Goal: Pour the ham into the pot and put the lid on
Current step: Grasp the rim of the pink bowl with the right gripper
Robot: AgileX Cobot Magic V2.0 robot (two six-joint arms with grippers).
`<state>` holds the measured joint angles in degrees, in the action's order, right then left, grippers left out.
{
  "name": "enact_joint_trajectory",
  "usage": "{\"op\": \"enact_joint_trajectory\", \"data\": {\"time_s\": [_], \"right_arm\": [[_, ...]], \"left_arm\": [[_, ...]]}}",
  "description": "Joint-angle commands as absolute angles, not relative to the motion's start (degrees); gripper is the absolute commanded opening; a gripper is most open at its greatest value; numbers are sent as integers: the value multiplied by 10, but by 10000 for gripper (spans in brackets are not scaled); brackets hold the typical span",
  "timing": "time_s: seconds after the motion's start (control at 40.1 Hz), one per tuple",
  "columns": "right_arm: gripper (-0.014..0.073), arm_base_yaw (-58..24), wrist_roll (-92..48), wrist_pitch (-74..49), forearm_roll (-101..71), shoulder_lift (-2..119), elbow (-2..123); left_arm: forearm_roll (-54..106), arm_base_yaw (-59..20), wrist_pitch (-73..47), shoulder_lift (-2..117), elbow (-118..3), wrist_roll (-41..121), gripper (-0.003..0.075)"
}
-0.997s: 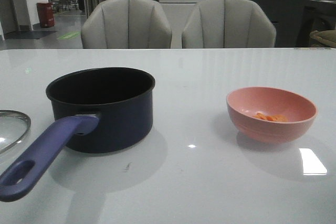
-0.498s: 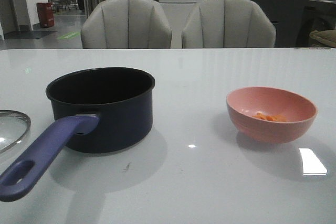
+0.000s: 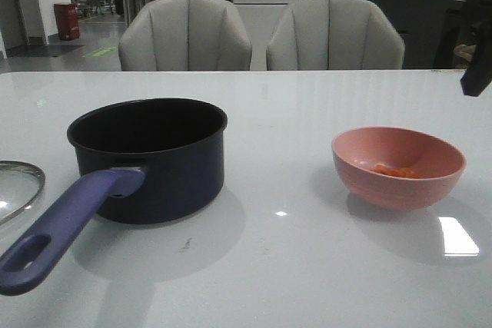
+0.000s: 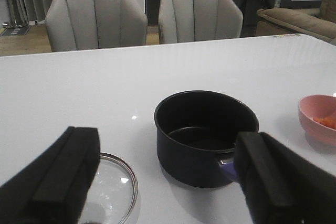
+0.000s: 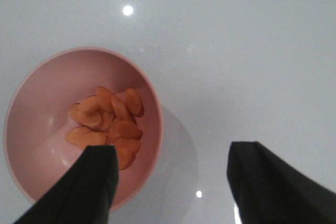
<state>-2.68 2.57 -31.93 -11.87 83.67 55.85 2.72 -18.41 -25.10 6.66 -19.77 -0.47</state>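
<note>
The navy pot (image 3: 150, 157) stands left of centre on the white table, its purple-blue handle (image 3: 61, 224) pointing toward the front left; it also shows in the left wrist view (image 4: 205, 135). The glass lid (image 3: 14, 188) lies flat at the left edge, also in the left wrist view (image 4: 113, 187). Orange-pink ham pieces (image 3: 396, 170) lie in the pink bowl (image 3: 397, 165) on the right; the right wrist view shows them (image 5: 107, 121) from above. My right gripper (image 5: 170, 182) is open, high above the bowl's rim, and a dark part of it enters the front view (image 3: 478, 59). My left gripper (image 4: 168, 182) is open and empty, above the table near the lid and handle.
Two grey chairs (image 3: 184, 34) stand behind the table's far edge. Bare white tabletop (image 3: 284, 259) lies between the pot and the bowl. A dark counter runs along the back right.
A dark part of my right gripper has come into the front view at the right edge, above the bowl. The pot, lid and bowl have not moved.
</note>
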Motion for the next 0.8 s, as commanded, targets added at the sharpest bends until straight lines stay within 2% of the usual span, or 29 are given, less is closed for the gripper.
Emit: {"op": "enact_joint_trajectory", "data": {"time_s": [0.0, 0.399, 0.449, 0.498, 0.623, 0.673, 0.773], "right_arm": [[547, -28, 0, -321, -132, 865, 610], [535, -28, -63, -389, -180, 1036, 708], [491, -28, -74, -400, -187, 1052, 718], [409, -28, -78, -409, -192, 1062, 727], [114, -28, -79, -412, -198, 1072, 745], [152, -28, -79, -414, -199, 1072, 756], [131, -28, -93, -442, -227, 1071, 780]], "left_arm": [[28, -189, -201, 72, -213, -6, 565], [28, -189, -201, 72, -213, -6, 565], [28, -189, -201, 72, -213, -6, 565], [28, -189, -201, 72, -213, -6, 565], [28, -189, -201, 72, -213, -6, 565], [28, -189, -201, 72, -213, -6, 565], [28, -189, -201, 72, -213, -6, 565]]}}
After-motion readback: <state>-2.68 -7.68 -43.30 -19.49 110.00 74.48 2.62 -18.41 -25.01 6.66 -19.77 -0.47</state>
